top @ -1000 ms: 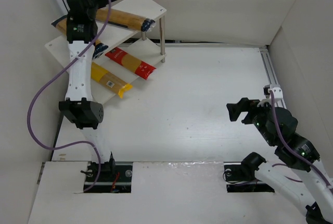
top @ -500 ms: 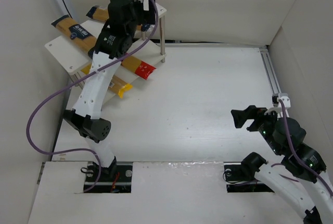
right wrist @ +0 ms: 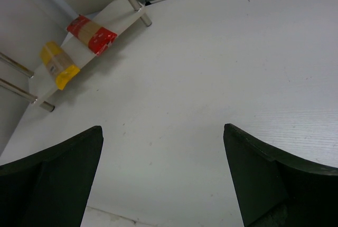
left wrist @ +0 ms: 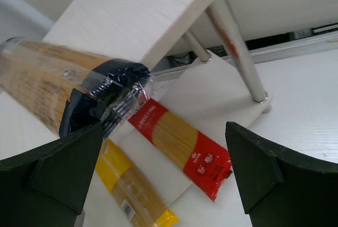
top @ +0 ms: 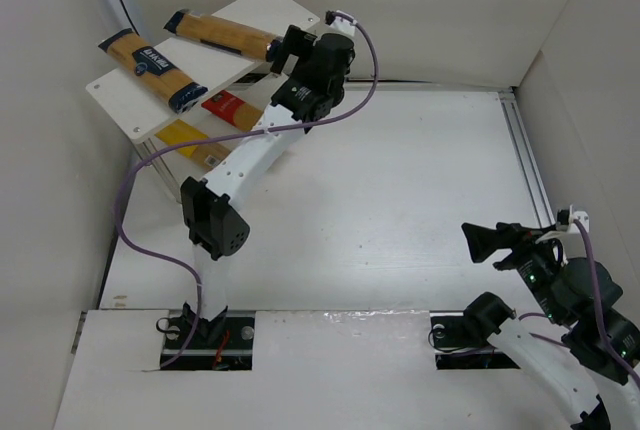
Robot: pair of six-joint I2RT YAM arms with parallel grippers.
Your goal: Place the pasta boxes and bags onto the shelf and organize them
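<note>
At the top shelf (top: 268, 5), left gripper (top: 292, 46) by the end of a pasta pack, jaws apart

A flat white table top (top: 400, 200) sits inside plain pale walls (top: 450, 10). A thin silver metal rail (top: 524, 145) runs along its right side.

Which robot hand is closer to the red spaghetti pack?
Left. The left hand hangs by the shelf, just above the red spaghetti pack. The right hand is far off across the table, near its own base.
</note>
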